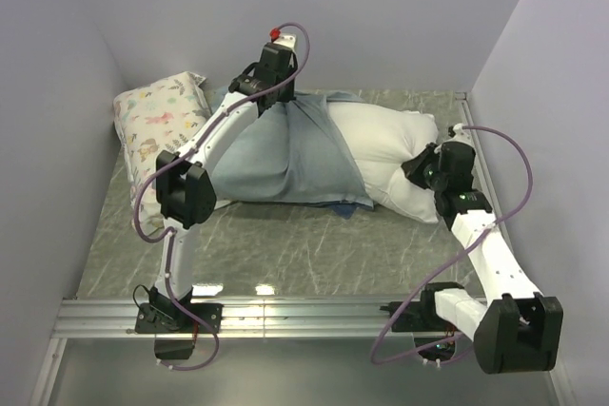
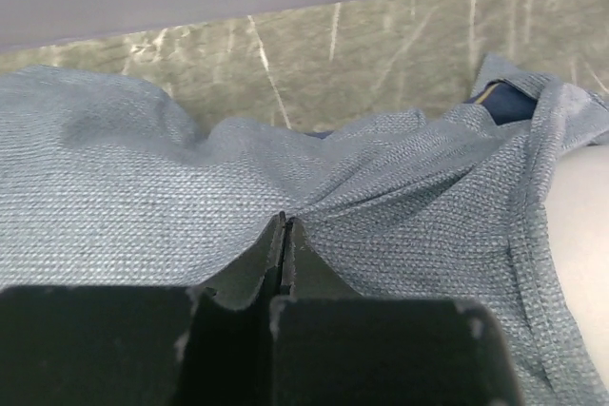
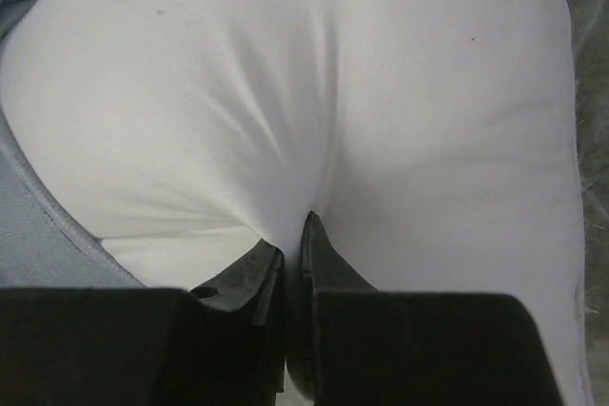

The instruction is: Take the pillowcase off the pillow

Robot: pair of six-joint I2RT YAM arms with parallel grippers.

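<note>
At the middle right of the top view the right gripper meets the bare end of the pillow. Its wrist camera shows the jaws nearly closed on a pinch of white cloth, with folds running into the narrow gap. The pillow lies across the middle of the table, its right end in the open and its left part hidden inside the pillowcase. The pillowcase shows its pale blue-grey side, with a dark navy strip peeping out at the lower hem. Farther back, at the upper middle, the left gripper comes down on the pillowcase. From above its fingertips are hidden by the wrist, but its own camera shows the jaws pressed together, a ridge of fabric seemingly caught between them. At the upper left a floral pillow sits by the left wall.
</note>
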